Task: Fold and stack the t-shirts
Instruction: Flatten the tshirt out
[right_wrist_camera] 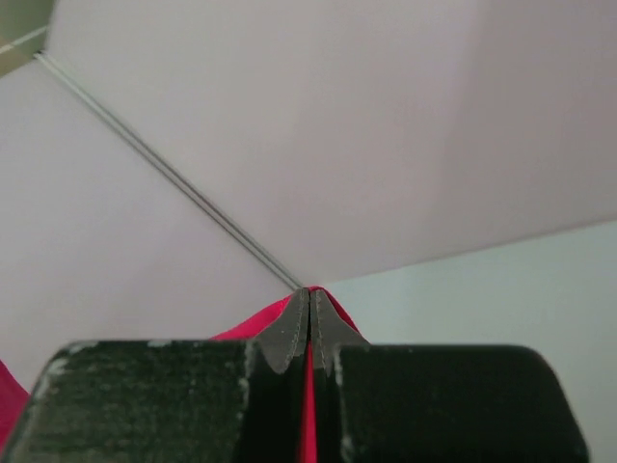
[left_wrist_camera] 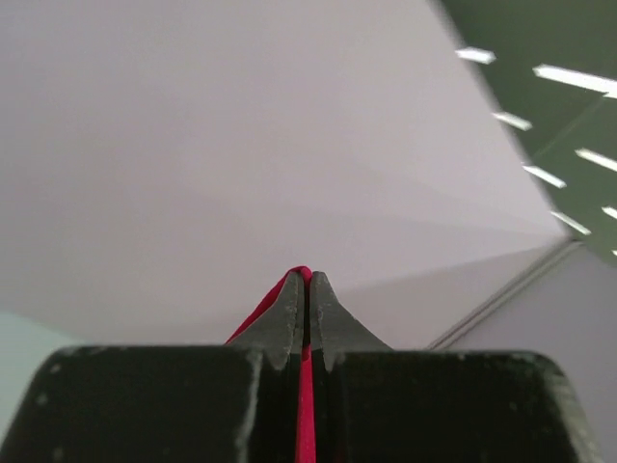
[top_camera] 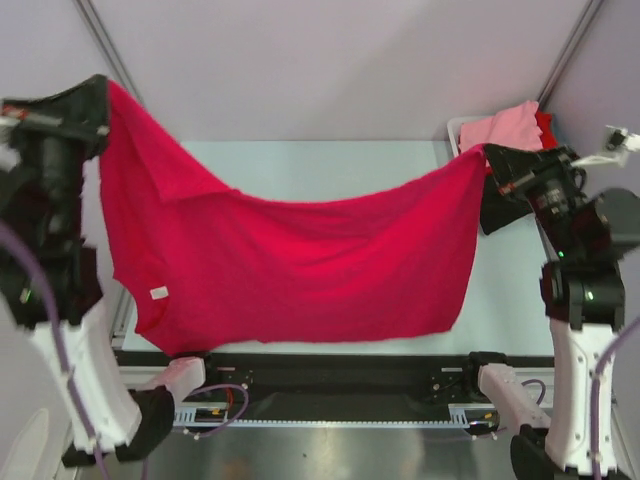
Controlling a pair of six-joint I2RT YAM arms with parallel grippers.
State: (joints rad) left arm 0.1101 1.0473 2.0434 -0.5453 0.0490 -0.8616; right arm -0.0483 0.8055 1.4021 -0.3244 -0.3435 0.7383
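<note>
Crimson t-shirt [top_camera: 300, 260]: we are holding it spread above the counter [top_camera: 330, 160], left gripper [left_wrist_camera: 307, 282] and right gripper [right_wrist_camera: 309, 292] each clamped on an edge (spreading step, we judge), next needing an even lowering.

We're looking into a robot lab here, a closed test cell rather than any home or shop. Plain pale panels [top_camera: 330, 60] are walling it in at the back and sides, with metal struts [top_camera: 105, 45] slanting up the corners. The left arm [top_camera: 60, 330] and right arm [top_camera: 580, 300] are standing bolted by a black rail [top_camera: 340, 380] at the near edge, purple cables [top_camera: 597, 400] looping off them. A pale surface [top_camera: 330, 160] is lying beyond, and a crimson shirt [top_camera: 300, 260] is hanging stretched from arm to arm. The left wrist view is catching strip lights [left_wrist_camera: 578, 77] glowing on a high dark ceiling [left_wrist_camera: 521, 39], hall-style.
</note>
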